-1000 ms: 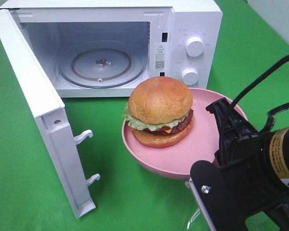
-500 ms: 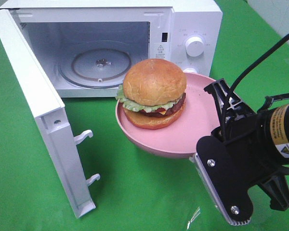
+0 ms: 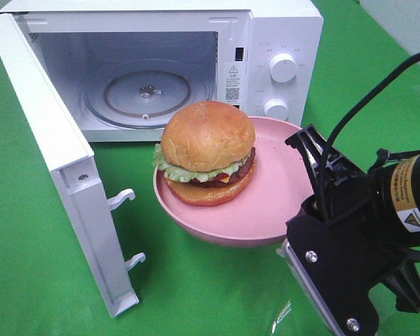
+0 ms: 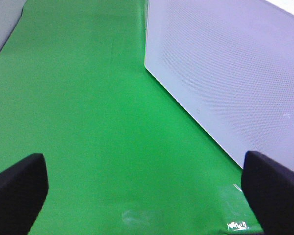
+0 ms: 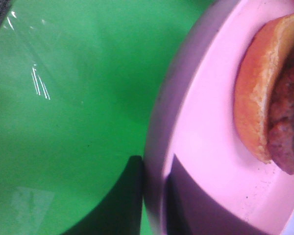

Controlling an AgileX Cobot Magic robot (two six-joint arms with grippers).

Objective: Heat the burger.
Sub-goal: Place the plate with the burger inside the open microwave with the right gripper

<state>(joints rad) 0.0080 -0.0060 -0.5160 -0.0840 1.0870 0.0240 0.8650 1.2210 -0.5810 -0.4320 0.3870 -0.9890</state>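
Fingers (image 5: 130, 205) of right gripper (image 5: 154, 164) pinch one pink plate (image 3: 266, 203) bearing one burger (image 3: 206, 150); left gripper (image 4: 143, 169) fingers (image 4: 19, 191) spread.

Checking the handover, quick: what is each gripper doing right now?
Left gripper: open, holding nothing.
Right gripper: shut on the pink plate at its rim.

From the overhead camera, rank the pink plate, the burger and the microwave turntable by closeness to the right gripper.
1. pink plate, rim held in the right gripper.
2. burger, left on the plate.
3. turntable, back inside the microwave.
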